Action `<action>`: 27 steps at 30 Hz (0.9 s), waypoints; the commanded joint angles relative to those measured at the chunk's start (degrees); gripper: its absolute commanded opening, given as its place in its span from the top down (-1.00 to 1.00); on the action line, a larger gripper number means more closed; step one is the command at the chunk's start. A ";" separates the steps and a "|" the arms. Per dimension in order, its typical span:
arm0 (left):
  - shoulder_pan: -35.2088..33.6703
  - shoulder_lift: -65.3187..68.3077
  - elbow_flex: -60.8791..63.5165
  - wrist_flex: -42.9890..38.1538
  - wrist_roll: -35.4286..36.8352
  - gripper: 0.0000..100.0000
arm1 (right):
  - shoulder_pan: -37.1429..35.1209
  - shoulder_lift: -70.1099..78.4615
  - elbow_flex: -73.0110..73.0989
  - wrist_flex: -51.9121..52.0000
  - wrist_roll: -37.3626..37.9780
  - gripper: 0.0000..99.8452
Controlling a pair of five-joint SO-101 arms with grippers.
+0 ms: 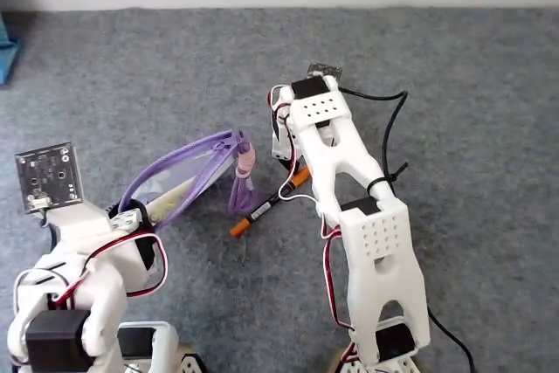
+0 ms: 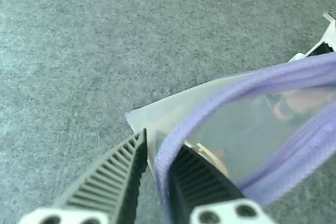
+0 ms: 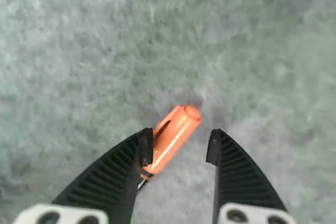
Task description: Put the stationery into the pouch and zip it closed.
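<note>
Clamped shut on the open rim of the clear, purple-zippered pouch (image 1: 179, 183): left end effector (image 2: 159, 144). Spread open around the orange cap end of a pen (image 3: 176, 127) lying on the grey table (image 1: 454, 85) just beside the pouch: right end effector (image 3: 178, 142).

Pen (image 1: 260, 211) far end beneath right arm (image 1: 336, 141); pouch (image 2: 247, 129) contents indistinct through clear wall

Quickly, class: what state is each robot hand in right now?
Left hand: closed on the pouch.
Right hand: open, with the orange pen between its fingers.
</note>
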 commanded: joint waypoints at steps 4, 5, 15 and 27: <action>-0.53 1.05 0.13 -0.18 0.44 0.97 | 0.66 1.54 -0.70 -2.77 -0.18 0.78; -0.53 1.05 0.13 -0.18 0.44 0.97 | 0.92 1.98 -0.70 -2.95 -0.18 0.87; -0.53 1.05 0.22 0.00 0.44 0.97 | 4.79 -4.97 -0.70 3.82 1.85 0.98; -0.18 1.58 0.13 -3.60 0.53 0.97 | 4.44 -28.88 -0.44 14.29 6.42 0.98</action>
